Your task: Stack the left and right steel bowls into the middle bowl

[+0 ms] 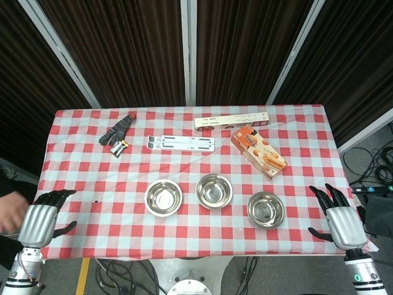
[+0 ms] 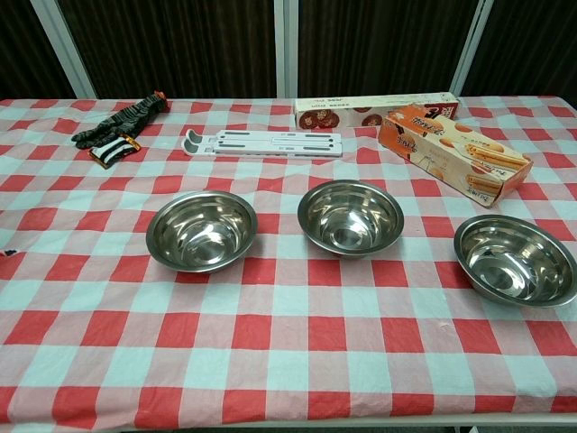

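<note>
We saw left hand [image 1: 42, 220] and right hand [image 1: 339, 216] at table edges, fingers spread, holding nothing; left bowl [image 1: 163, 198], middle bowl [image 1: 214, 190], right bowl [image 1: 266, 209] sat apart in row on checkered cloth [image 1: 92, 184], unstacked.

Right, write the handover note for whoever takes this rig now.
Left hand: open, holds nothing, at the table's left edge.
Right hand: open, holds nothing, at the right edge.
Left bowl, middle bowl and right bowl stand upright, apart, in a row on the checked tablecloth.
Done: nothing stacked yet.
Left: set both outer bowls into the middle bowl.
</note>
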Controlling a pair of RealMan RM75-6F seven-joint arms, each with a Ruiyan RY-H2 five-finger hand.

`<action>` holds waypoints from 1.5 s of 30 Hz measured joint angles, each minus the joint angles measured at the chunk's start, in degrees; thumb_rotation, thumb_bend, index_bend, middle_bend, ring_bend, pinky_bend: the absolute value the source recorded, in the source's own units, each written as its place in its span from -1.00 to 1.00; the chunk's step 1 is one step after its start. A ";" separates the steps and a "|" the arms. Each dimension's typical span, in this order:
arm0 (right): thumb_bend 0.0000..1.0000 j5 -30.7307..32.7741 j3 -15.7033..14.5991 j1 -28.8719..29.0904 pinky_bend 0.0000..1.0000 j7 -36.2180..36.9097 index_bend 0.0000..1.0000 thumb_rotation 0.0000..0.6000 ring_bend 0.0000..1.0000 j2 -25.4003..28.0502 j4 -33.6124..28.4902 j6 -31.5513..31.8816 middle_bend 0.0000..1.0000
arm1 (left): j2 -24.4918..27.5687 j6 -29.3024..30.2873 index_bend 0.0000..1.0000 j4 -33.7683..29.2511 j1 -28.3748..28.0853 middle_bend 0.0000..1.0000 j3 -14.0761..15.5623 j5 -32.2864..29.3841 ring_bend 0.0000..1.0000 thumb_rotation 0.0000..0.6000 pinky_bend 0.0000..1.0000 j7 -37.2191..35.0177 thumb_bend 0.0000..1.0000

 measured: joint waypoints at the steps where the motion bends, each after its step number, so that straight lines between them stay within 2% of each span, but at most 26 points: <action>1: -0.96 0.00 -0.01 -0.01 -0.75 0.00 -0.81 1.00 -0.94 0.02 -0.01 0.01 -0.61 | 0.00 0.00 -0.37 -0.01 0.00 -0.21 0.00 0.01 -0.40 1.00 -0.36 0.01 -0.72; 8: -0.96 0.10 0.01 0.05 -0.75 -0.04 -0.81 1.00 -0.93 0.11 -0.19 -0.16 -0.61 | 0.06 -0.01 -0.37 -0.25 -0.06 -0.21 -0.06 0.03 -0.40 1.00 -0.36 0.09 -0.72; 14: -0.98 -0.06 -0.07 0.58 -0.68 -0.13 -0.75 1.00 -0.83 0.29 -1.40 -1.14 -0.57 | 0.38 -0.29 -0.37 -0.56 -0.35 -0.21 -0.31 -0.10 -0.40 1.00 -0.36 0.04 -0.72; 21: -0.93 -1.54 -1.25 2.13 -0.44 -4.41 -0.46 1.00 -0.59 -0.79 -2.41 -4.67 -0.35 | 0.44 -0.21 -0.37 -0.48 -0.35 -0.21 -0.18 0.13 -0.40 1.00 -0.36 -0.51 -0.72; 26: -0.92 -0.96 -1.86 4.48 -0.38 -9.13 -0.38 1.00 -0.53 -3.85 -1.83 -10.54 -0.29 | 0.16 0.13 -0.37 0.32 -0.26 -0.21 -0.16 0.31 -0.40 1.00 -0.36 -1.09 -0.72; 31: -0.90 2.74 -1.17 7.23 -0.38 -13.01 -0.37 1.00 -0.53 -8.61 0.44 -15.55 -0.28 | 0.56 0.59 -0.37 0.40 -0.17 -0.21 -0.24 0.53 -0.40 1.00 -0.36 -1.49 -0.72; 45: -0.80 8.29 0.90 12.20 -0.32 -15.51 -0.27 1.00 -0.47 -14.88 6.19 -21.47 -0.22 | 0.18 0.51 -0.37 1.53 -0.16 -0.21 -0.27 0.34 -0.40 1.00 -0.36 -1.73 -0.72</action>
